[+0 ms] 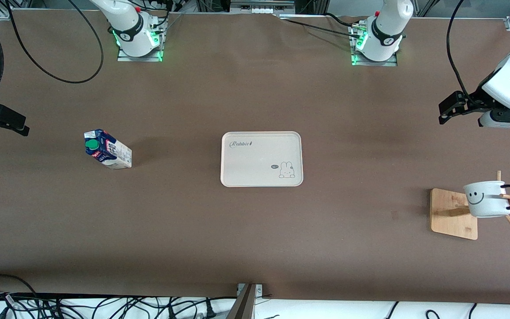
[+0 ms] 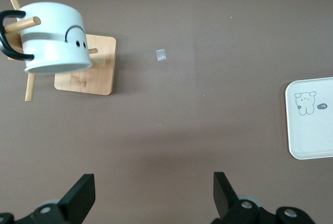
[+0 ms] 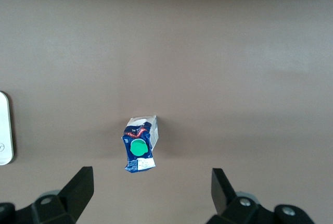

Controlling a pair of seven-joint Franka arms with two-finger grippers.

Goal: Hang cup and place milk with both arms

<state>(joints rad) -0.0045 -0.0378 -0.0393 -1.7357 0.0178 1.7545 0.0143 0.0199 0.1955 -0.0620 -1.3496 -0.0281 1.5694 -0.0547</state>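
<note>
Cup (image 1: 485, 199) hangs by its handle on the wooden rack (image 1: 453, 213) at the left arm's end; milk (image 1: 107, 149) stands upright on the table toward the right arm's end, still apart from the tray (image 1: 261, 158). Left gripper (image 1: 452, 106) and right gripper (image 1: 2, 120) are both spread wide and empty. I think an off-centre pinch could topple the carton.

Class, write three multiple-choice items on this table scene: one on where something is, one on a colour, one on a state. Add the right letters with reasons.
1. Where is the cup?
A. on the tray
B. hung on the wooden rack
C. in the left gripper

2. What colour is the milk carton's cap?
A. red
B. green
C. white

3. How is the left gripper?
A. open, holding nothing
B. shut on the cup
C. shut on the carton

Answers: 1 B, its handle loops over a peg; 2 B, a green round cap shows on top; 3 A, its fingers stand apart over bare table.
</note>
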